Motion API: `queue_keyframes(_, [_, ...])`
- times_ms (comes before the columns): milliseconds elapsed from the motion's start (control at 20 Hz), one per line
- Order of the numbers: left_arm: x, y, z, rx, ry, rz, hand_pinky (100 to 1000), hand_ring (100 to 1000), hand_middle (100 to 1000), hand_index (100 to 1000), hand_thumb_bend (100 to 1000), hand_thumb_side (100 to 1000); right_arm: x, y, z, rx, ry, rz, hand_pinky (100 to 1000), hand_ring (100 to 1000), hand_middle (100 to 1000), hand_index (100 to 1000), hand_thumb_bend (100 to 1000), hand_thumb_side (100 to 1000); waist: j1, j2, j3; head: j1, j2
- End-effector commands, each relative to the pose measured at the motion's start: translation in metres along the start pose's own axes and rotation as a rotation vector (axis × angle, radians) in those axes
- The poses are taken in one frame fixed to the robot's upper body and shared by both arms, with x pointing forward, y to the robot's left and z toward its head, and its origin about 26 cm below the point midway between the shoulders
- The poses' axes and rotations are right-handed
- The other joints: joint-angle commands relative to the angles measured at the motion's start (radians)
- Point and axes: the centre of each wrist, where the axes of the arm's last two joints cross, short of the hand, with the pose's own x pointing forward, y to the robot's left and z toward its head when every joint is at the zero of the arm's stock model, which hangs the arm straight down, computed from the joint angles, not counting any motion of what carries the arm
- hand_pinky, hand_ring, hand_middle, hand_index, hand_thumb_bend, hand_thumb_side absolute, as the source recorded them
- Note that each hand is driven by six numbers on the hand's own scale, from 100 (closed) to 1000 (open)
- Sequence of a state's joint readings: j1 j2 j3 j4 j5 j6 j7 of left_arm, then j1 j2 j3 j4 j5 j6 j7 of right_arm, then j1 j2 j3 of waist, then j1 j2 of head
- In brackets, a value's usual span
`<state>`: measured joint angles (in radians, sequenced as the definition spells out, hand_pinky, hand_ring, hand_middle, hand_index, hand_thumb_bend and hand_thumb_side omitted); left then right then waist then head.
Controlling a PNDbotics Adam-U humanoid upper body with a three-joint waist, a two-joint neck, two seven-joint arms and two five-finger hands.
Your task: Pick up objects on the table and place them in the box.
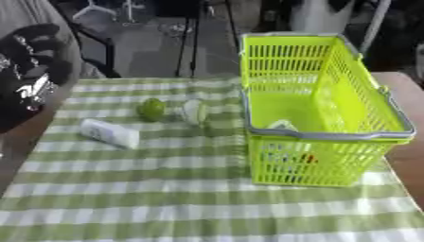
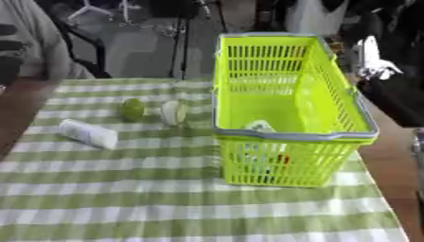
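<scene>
A round green fruit (image 1: 152,109) lies on the checked cloth, left of the lime-green basket (image 1: 389,134). Beside it to the right sits a pale, partly clear object (image 1: 195,112). A white oblong bottle or tube (image 1: 109,133) lies nearer the front left. Inside the basket I see a pale item (image 1: 281,125) and something red (image 1: 308,159) through the mesh. My left hand (image 1: 31,75) is raised over the table's left edge, a black and silver blur. My right hand (image 2: 377,64) hangs to the right of the basket, above the table's right side. Neither touches an object.
The green-and-white checked cloth (image 1: 165,198) covers the table, and brown wood (image 1: 410,160) shows at the right edge. Dark chairs and stands (image 1: 108,42) are behind the far edge.
</scene>
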<state>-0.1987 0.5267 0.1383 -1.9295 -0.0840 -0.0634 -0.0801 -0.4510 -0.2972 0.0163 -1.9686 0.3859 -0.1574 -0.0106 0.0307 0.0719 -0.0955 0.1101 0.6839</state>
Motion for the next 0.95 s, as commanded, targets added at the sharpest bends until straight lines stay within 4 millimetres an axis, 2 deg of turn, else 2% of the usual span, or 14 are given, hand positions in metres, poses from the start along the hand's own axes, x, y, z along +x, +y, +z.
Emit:
queue_keyframes(50, [0.0038, 0.0047, -0.0019, -0.006, -0.017, -0.022, 758, 831, 854, 896, 592, 641, 0.0014, -0.0078, -0.0037, -0.005, -0.018, 0.03, 589, 580, 632, 833, 100, 541, 0.002, -0.009, 0.003, -0.002, 0.005])
queue_keyframes(950, [0.0038, 0.0056, -0.0013, -0.011, -0.016, -0.042, 757, 822, 839, 894, 587, 643, 0.0015, -0.0087, -0.0038, -0.01, -0.018, 0.035, 590, 582, 634, 833, 100, 538, -0.007, -0.011, 0.016, -0.009, 0.006])
